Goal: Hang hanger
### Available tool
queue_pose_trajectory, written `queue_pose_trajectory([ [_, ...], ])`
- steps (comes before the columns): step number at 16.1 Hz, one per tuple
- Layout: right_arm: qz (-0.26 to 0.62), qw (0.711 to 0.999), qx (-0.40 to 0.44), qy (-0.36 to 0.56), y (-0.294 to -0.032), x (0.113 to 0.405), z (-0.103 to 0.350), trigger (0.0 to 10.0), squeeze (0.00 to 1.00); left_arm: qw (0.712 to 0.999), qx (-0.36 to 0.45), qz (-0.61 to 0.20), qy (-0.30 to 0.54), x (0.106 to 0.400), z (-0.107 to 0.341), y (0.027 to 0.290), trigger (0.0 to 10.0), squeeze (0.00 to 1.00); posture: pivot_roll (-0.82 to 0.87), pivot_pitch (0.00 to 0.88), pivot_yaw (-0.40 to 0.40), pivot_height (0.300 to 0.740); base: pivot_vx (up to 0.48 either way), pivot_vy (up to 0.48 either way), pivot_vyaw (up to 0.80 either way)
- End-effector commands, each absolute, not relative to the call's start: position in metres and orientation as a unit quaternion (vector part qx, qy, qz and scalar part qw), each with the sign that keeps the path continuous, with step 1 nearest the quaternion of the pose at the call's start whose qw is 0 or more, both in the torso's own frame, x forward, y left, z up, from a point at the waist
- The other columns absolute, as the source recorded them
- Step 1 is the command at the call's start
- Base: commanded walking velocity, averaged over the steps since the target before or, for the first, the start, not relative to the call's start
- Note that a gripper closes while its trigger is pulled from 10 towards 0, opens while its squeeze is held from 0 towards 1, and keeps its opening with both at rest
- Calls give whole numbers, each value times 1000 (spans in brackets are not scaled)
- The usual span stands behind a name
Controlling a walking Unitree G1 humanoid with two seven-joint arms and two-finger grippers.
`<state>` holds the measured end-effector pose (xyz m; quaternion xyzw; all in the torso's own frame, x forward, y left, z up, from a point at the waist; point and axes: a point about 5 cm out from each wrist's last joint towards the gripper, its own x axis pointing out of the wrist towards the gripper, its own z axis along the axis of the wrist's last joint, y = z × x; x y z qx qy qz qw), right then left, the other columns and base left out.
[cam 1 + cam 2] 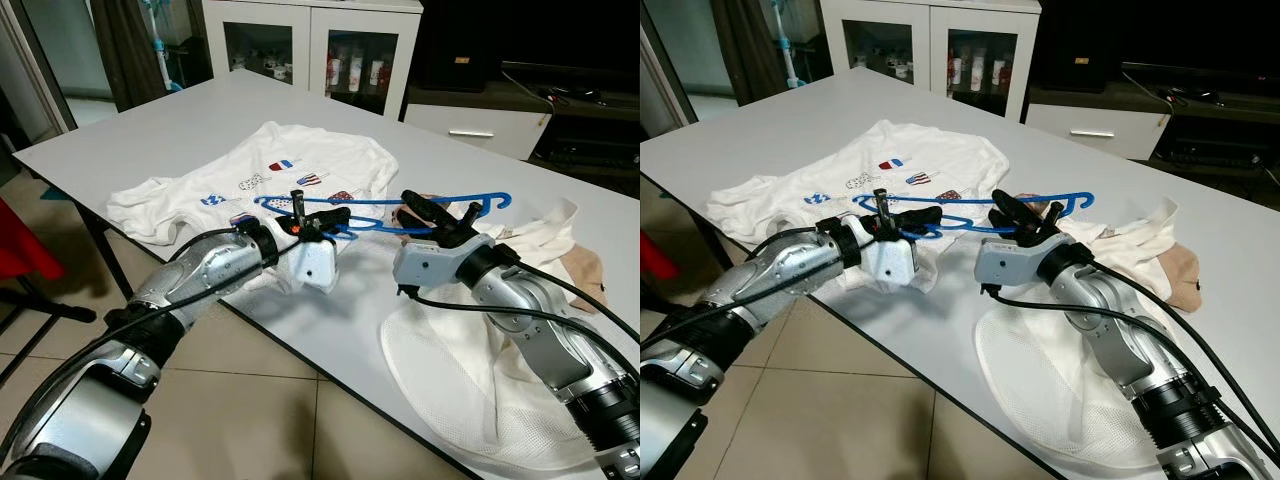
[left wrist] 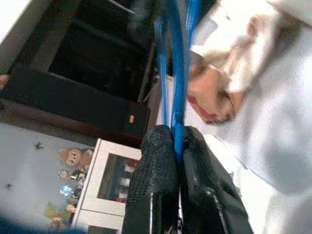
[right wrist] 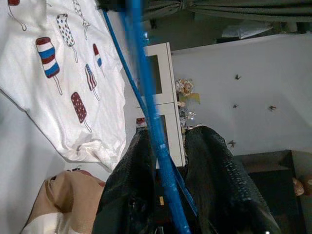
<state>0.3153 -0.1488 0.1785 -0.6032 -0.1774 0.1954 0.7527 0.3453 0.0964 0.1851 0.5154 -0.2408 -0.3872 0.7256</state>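
Now the left gripper pinches the blue hanger (image 1: 385, 213) above the table (image 1: 150, 130). Left gripper (image 1: 325, 222) clamps its 9 o'clock end, over the white shirt (image 1: 260, 165); right gripper (image 1: 440, 215) is open around it near its 3 o'clock hook end.

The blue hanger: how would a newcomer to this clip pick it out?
Look at the grey table, above its middle, between the two grippers. The blue hanger is a thin plastic frame lying across the white printed T-shirt, gripped at one end. It is the only blue, rigid thing among pale cloth.
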Motion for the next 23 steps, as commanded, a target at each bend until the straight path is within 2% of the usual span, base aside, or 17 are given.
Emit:
queue_pose_trajectory([
  [1, 195, 758, -602, -158, -154, 315, 173, 0, 0, 750, 467, -362, -297, 345, 213, 95, 10000, 1000, 31, 12, -8, 740, 0, 0, 0],
  [6, 161, 792, -573, -139, -162, 320, 176, 0, 0, 738, 460, -393, -299, 337, 209, 93, 10000, 1000, 31, 11, -8, 740, 0, 0, 0],
  [8, 143, 814, -552, -111, -171, 323, 173, 0, 0, 709, 505, -369, -325, 337, 212, 93, 10000, 1000, 33, 10, -8, 740, 0, 0, 0],
  [9, 135, 820, -548, -97, -176, 324, 171, 0, 0, 695, 519, -370, -332, 336, 212, 94, 10000, 0, 32, 10, -8, 740, 0, 0, 0],
  [13, 129, 827, -544, -59, -190, 324, 159, 0, 0, 679, 551, -296, -384, 339, 232, 111, 10000, 0, 33, 9, -10, 740, 0, 0, 0],
  [15, 123, 845, -518, -42, -195, 324, 156, 0, 0, 676, 569, -283, -373, 342, 230, 121, 10000, 0, 35, 7, -10, 740, 0, 0, 0],
  [16, 120, 864, -488, -29, -200, 324, 155, 0, 0, 686, 567, -275, -363, 344, 228, 129, 10000, 0, 35, 7, -10, 740, 0, 0, 0],
  [18, 119, 902, -415, -9, -203, 325, 155, 0, 0, 739, 517, -262, -344, 346, 227, 138, 10000, 0, 36, 9, -11, 740, 0, 0, 0],
  [19, 121, 909, -399, -5, -202, 325, 155, 0, 0, 751, 501, -261, -341, 346, 228, 139, 10000, 0, 36, 9, -11, 740, 0, 0, 0],
  [20, 129, 935, -330, 16, -199, 325, 153, 0, 0, 803, 428, -254, -329, 348, 228, 140, 10000, 0, 38, 10, -12, 740, 0, 0, 0],
  [21, 130, 943, -305, 23, -198, 325, 152, 0, 0, 820, 401, -255, -319, 349, 226, 140, 10000, 0, 38, 11, -11, 740, 0, 0, 0],
  [22, 118, 960, -253, 37, -198, 326, 152, 0, 0, 854, 346, -253, -293, 351, 222, 144, 10000, 0, 38, 13, -11, 740, 0, 0, 0],
  [23, 111, 966, -231, 43, -199, 327, 152, 471, 0, 872, 316, -245, -283, 352, 220, 148, 10000, 0, 38, 13, -11, 740, 0, 0, 0],
])
